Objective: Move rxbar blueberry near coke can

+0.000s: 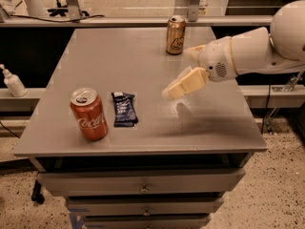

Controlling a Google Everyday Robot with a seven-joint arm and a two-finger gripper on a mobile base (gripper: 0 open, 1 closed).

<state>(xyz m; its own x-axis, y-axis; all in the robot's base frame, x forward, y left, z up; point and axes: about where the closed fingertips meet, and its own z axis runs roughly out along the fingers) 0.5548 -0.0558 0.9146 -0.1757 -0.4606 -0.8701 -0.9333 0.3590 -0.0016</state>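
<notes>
1. Nearest the camera is a bank of grey metal drawers (143, 187) with small knob pulls, standing on a pale speckled floor (281, 190).
2. Above the drawers lies the surface (119, 56), a flat, matte grey rectangular top with a thin front lip.
3. The coke can (89, 114) stands upright near the front left corner. It is a glossy red cylinder with a silver top, and the white script "Coca" can be read on its side.
4. The rxbar blueberry (125, 109) lies flat on the surface just beside the coke can, to the can's right and apart from it. It is a dark navy wrapper with crimped ends, its long side running front to back. The pale lettering is too small to read.
5. The end effector (167, 93), cream-coloured and wedge-shaped, hangs above the middle of the surface, well to the right of the bar and touching nothing. It is open.
6. It belongs to a smooth white arm (252, 51) with rounded shells that reaches in from the right edge.
7. A gold-brown can (175, 35) with a dark label stands upright near the far edge of the surface.
8. To the left, on a lower ledge, stands a white pump bottle (13, 82).
9. Behind the surface runs a grey rail with a black cable (57, 17) lying on it, with metal uprights and pale floor beyond.
</notes>
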